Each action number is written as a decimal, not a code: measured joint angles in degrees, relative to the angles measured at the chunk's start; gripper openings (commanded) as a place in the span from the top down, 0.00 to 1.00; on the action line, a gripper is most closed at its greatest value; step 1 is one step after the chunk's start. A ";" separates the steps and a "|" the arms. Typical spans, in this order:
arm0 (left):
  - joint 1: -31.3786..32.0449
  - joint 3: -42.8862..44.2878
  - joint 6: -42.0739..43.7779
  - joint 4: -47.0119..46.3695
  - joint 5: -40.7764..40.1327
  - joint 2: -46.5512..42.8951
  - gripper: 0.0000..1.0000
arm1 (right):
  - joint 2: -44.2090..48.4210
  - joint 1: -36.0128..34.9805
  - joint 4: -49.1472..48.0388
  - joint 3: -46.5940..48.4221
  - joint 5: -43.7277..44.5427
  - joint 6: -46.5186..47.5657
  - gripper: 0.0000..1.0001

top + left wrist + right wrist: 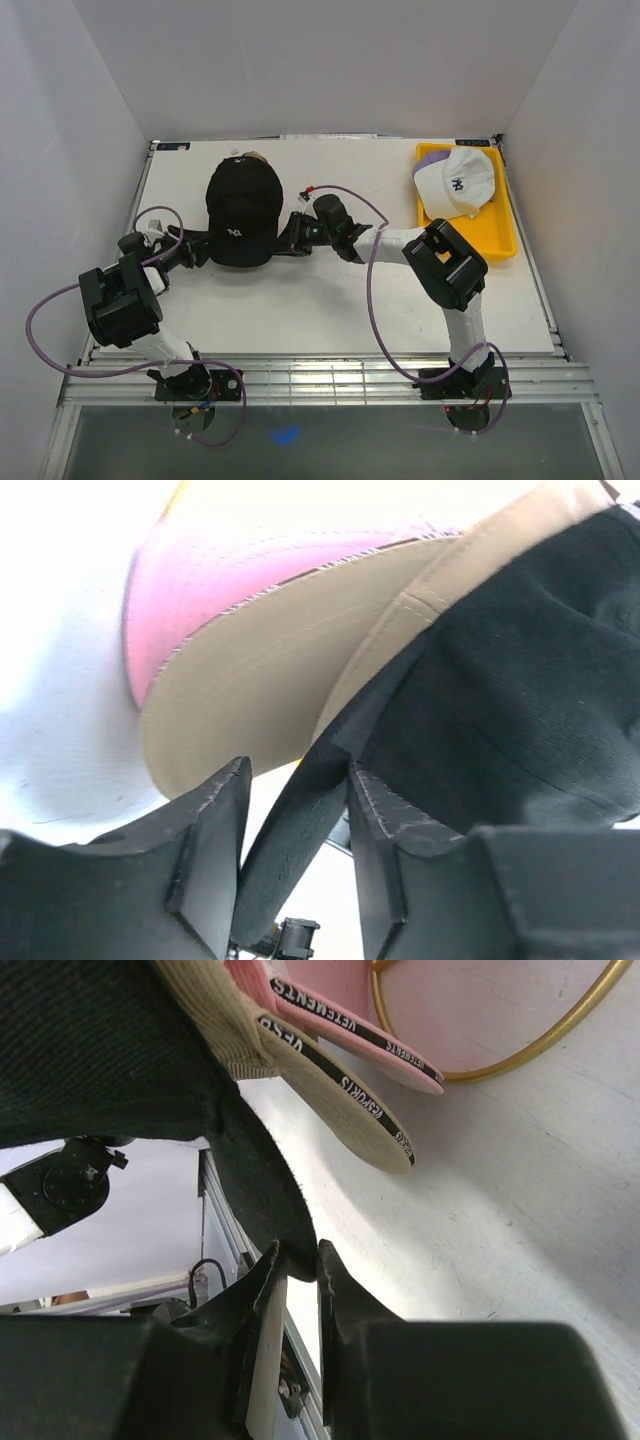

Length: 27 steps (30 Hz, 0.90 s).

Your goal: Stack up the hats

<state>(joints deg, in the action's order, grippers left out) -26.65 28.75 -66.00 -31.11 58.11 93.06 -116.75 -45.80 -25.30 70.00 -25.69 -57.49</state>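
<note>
The black cap [243, 213] with a white logo sits on top of a tan cap [257, 157] at the table's left centre. In the left wrist view the black cap [520, 700] lies over the tan brim [270, 670] and a pink cap [195, 590]. My left gripper [197, 247] is opening around the black cap's edge, seen between its jaws [297, 780]. My right gripper [288, 235] pinches the opposite black edge [298, 1255]. A white cap [462, 180] lies on a purple cap [430, 158] at the right.
The white and purple caps rest in a yellow tray [505, 238] at the back right. White walls enclose the table on three sides. Purple cables loop from both arms. The tan brim [335, 1090] and pink brim are near my right gripper.
</note>
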 measured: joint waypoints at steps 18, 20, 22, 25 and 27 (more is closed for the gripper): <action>-0.28 4.11 8.96 15.28 -8.94 -7.04 0.42 | -1.66 0.31 2.89 1.77 0.50 2.25 0.77; -0.28 4.13 9.40 16.20 -9.31 -7.04 0.43 | -1.75 0.35 3.21 1.99 0.55 2.51 0.76; -0.28 4.13 9.75 17.11 -9.51 -7.04 0.43 | -1.77 0.35 3.98 2.29 0.85 2.69 0.74; -0.28 4.13 10.08 17.70 -9.73 -7.04 0.43 | -1.88 0.37 5.57 3.02 1.44 3.21 0.70; -0.28 4.11 10.27 17.90 -9.88 -7.08 0.43 | -2.23 0.44 6.82 3.43 1.75 3.72 0.65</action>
<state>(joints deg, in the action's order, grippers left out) -26.94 32.86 -55.72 -13.21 48.23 85.97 -118.98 -45.36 -18.48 73.43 -23.94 -53.78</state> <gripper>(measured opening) 0.574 0.308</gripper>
